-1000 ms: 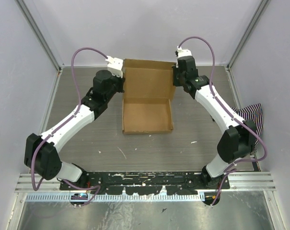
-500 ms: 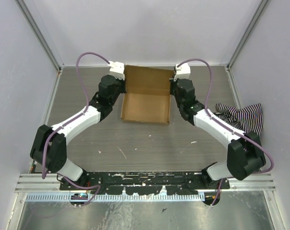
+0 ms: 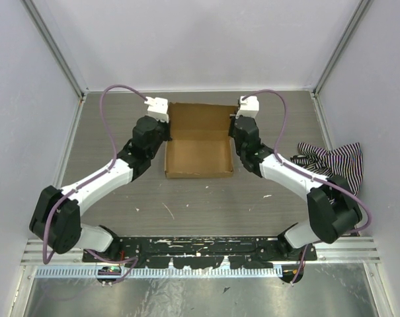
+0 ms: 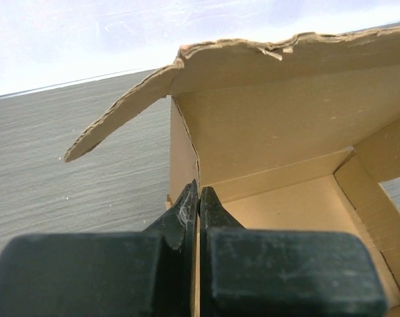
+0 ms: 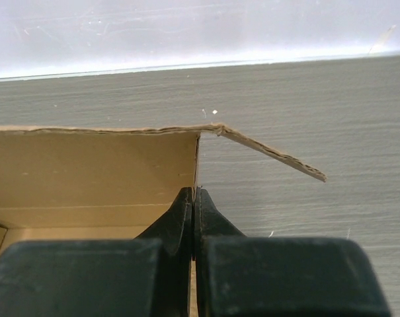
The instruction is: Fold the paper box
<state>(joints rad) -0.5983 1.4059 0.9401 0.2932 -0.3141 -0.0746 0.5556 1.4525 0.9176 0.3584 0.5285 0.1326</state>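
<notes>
The paper box point(image 3: 198, 148) is a brown cardboard tray with its lid standing up at the far side, in the middle of the table. My left gripper point(image 3: 164, 127) is shut on the box's left side wall point(image 4: 181, 155), its fingers point(image 4: 186, 211) pinching the wall edge. My right gripper point(image 3: 233, 129) is shut on the right side wall point(image 5: 196, 168). In the left wrist view the box floor point(image 4: 299, 211) and a lid side flap point(image 4: 117, 122) angled outward show. In the right wrist view the other lid flap point(image 5: 272, 155) sticks out to the right.
A black-and-white striped cloth point(image 3: 332, 158) lies bunched at the right edge, by the right arm's elbow. Grey walls enclose the table on three sides. The arm bases sit on a rail point(image 3: 200, 247) at the near edge.
Both grippers, holding the box's side walls, have pulled it nearer and a little left. The lid has tipped further upright, so the box looks shorter from above.
</notes>
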